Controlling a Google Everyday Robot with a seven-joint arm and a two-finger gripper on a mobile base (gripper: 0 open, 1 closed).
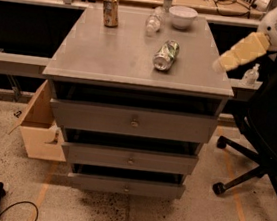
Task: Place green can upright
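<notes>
The green can (166, 55) lies on its side on the grey cabinet top (109, 58), right of the middle, with one silver end facing the front. My gripper (221, 65) is at the end of the tan arm segment (242, 50). It hangs in the air just over the top's right edge, to the right of the can and apart from it. It holds nothing that I can see.
An orange-gold can (110, 10) stands at the back left. A clear bottle (153, 21) and a white bowl (182, 16) are at the back. A black office chair (273, 124) stands right of the cabinet, and a cardboard box (38, 125) sits on the floor to its left.
</notes>
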